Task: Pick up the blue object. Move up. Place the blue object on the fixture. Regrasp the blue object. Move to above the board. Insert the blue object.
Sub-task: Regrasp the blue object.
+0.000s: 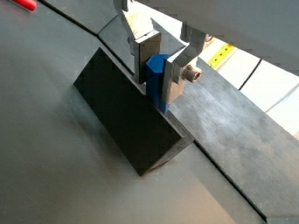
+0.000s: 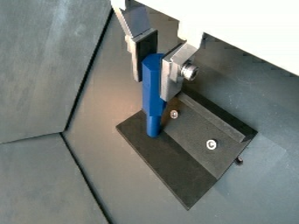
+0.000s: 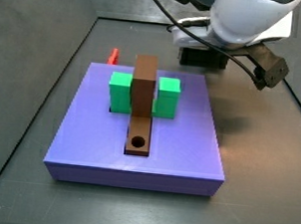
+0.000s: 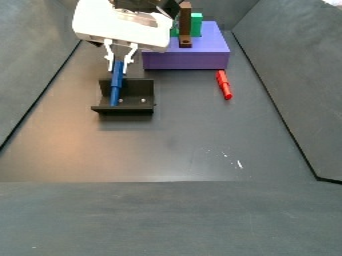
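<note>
Wrist views. Gripper [image 2: 156, 63]: silver finger plates on either side of the upper part of the blue object [image 2: 152, 94]; whether the pads press it or stand just clear cannot be told. The blue object stands at a slant, long axis in line with the fingers, its lower end down on the fixture [image 2: 208, 153] at the foot of the dark upright plate. In a wrist view, the same arrangement from the back of the plate: gripper [image 1: 160, 52], blue object [image 1: 156, 74] between the plates, fixture [image 1: 128, 114] directly beneath.

Side views. In a side view, gripper [image 4: 118, 56] directly over the fixture [image 4: 132, 101], blue object [image 4: 116, 82] slanted between them, lower tip on the fixture base. Board [image 4: 203, 48] well apart, beyond the gripper; red peg [image 4: 223, 83] lying on the floor beside it. In a side view, board [image 3: 177, 147] in front with brown strip [image 3: 142, 105], round hole at its near end, green blocks [image 3: 164, 95] either side. Fixture [image 3: 199, 57] beyond the board, under the arm; fingers hidden here.

Judgement: placing or regrasp stage. The peg is already between the fingers, axis slanted, so the next grip needs no descent.
</note>
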Motion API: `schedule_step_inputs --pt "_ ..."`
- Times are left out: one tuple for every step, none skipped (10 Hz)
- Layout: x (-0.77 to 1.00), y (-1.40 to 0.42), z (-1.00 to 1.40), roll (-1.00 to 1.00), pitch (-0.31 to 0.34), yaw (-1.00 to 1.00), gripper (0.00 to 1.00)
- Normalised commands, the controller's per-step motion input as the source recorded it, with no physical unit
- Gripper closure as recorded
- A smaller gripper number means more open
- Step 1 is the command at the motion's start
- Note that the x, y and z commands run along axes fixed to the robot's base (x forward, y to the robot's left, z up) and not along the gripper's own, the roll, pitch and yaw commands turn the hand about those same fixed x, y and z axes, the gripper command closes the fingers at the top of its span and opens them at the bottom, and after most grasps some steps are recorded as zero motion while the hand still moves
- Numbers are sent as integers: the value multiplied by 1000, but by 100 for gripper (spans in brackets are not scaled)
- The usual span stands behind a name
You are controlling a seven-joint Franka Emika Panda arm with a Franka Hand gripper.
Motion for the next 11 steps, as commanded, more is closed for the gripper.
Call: schedule_step_inputs --pt "0 0 0 0 0 0 100" --pt "0 0 0 0 0 0 100" --pt "0 0 0 0 0 0 100" --pt "0 0 0 0 0 0 100" --pt "0 0 0 0 0 0 100" --pt "0 0 0 0 0 0 100" --pt "0 0 0 0 0 0 100" --pt "0 0 0 0 0 0 100" --pt "0 0 0 0 0 0 100" --pt "0 0 0 0 0 0 100" --pt "0 0 0 0 0 0 100"
